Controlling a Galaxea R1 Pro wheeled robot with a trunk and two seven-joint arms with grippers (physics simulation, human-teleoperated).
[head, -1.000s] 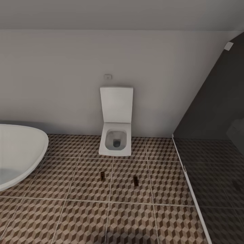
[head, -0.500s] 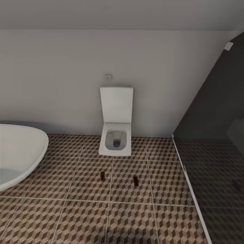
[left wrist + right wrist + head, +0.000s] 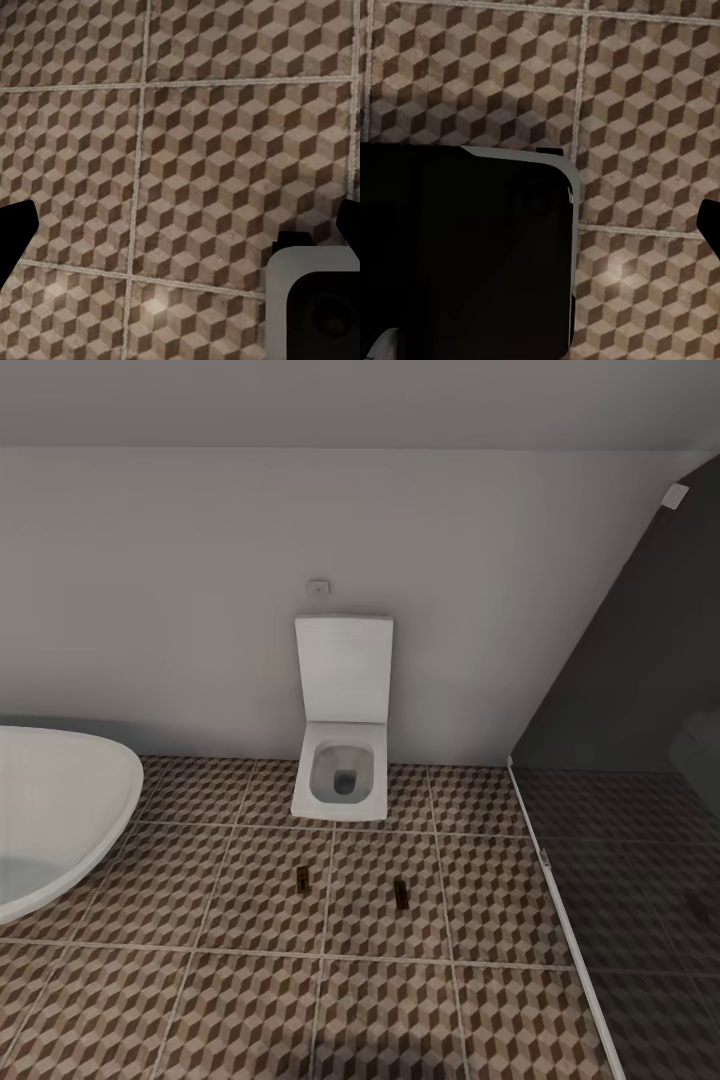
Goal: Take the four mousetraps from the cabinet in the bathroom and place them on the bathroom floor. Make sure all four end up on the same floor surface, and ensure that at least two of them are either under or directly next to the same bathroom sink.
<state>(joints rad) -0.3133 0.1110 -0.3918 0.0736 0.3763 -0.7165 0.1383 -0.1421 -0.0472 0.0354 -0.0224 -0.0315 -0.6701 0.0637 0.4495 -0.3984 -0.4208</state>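
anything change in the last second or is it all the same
Nothing visibly changed. In the head view the two mousetraps lie on the bathroom floor in front of the toilet, just where they were a second ago, with the white basin at the left edge, and the view itself has not shifted.

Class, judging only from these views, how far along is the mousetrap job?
Done: two mousetraps lie on the patterned floor in front of the toilet. In hand: nothing visible. Left: two more traps, and no sink is clearly beside these.
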